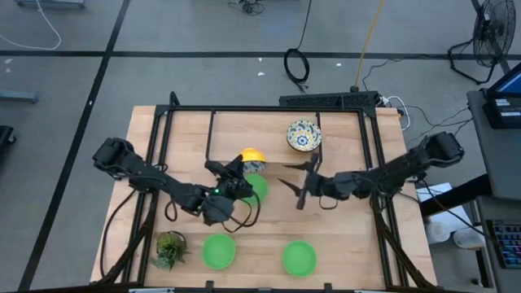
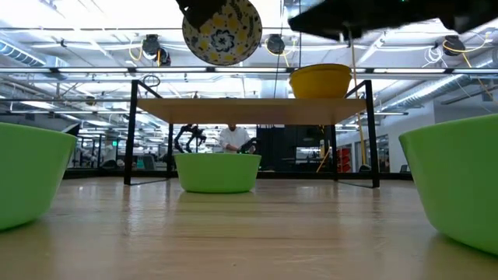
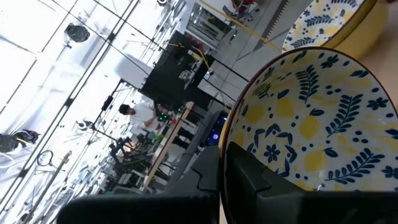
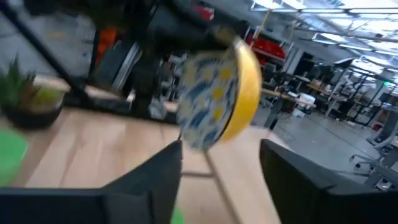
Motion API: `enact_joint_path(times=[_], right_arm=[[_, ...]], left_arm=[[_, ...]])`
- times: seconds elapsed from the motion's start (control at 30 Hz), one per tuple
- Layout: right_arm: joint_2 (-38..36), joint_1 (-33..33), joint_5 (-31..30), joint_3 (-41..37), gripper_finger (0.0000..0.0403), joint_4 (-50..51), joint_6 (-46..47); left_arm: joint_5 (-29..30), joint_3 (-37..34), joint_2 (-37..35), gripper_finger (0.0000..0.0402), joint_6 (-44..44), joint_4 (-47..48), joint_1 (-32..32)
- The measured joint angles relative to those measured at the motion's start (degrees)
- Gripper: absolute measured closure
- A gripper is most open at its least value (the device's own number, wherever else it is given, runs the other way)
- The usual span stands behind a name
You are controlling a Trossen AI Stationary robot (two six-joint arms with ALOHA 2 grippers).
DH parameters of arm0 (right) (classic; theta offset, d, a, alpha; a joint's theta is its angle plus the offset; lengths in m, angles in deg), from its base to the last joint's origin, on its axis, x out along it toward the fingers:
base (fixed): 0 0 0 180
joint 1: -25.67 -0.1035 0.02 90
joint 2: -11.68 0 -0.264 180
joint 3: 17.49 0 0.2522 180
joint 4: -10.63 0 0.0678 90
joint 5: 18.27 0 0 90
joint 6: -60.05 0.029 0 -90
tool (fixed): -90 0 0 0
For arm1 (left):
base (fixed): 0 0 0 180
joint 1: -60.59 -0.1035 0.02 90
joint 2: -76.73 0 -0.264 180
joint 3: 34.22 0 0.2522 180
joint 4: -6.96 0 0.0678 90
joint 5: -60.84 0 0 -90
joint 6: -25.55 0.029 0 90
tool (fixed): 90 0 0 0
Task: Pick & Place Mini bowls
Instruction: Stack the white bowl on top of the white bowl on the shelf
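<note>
Left arm reaching in from the left edge, elbow bent, left gripper raised mid-surface, clamped on something. Right arm stretched in from the right edge, right gripper spread wide, held aloft facing the left gripper.

- No text, label, brand, number or sign can be read in any of the four views.
- The distant room fixtures are too small and blurred to show lettering.
</note>
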Motion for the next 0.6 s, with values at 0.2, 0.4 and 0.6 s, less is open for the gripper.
enact_joint_path(times=[0.2,0.4,0.6], right_arm=[[4.70,1.85,0.31,6.17,0.0142,0.14,-0.01],[9.56,4.74,3.71,9.52,0.0147,0.04,0.14],[10.86,7.85,6.46,10.81,0.0161,0.02,2.88]], left_arm=[[-0.04,0.00,0.00,0.0391,0.66,-0.42,0.32],[-0.07,0.00,0.00,0.0391,1.10,-0.98,0.32],[-0.52,0.00,0.00,0.0391,0.97,-1.13,0.94]])
